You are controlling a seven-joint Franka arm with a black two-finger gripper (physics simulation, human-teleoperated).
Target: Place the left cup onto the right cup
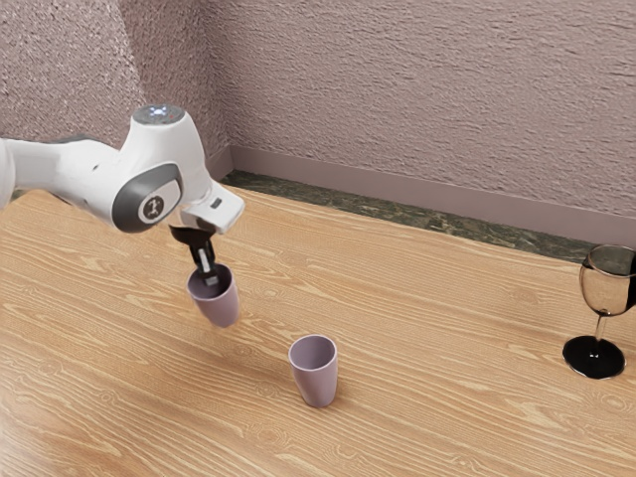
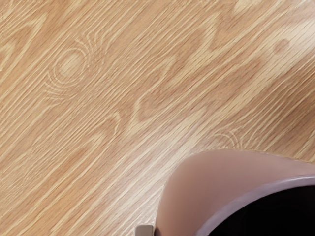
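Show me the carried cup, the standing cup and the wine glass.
Carried cup (image 1: 217, 298): exterior view, its side wall.
Standing cup (image 1: 316, 383): exterior view, its side wall.
Wine glass (image 1: 606, 282): exterior view, its bowl.

Homelike room: wooden table (image 1: 447, 298), wineglass (image 1: 607, 283).

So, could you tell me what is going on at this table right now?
The arm's gripper is shut on the rim of the lifted cup, a mauve one held slightly tilted in the air above the wooden table. The standing cup, also mauve, sits upright on the table near the exterior view's lower middle, apart from the lifted one, so the stacking is not yet done. A wine glass stands at the far right.
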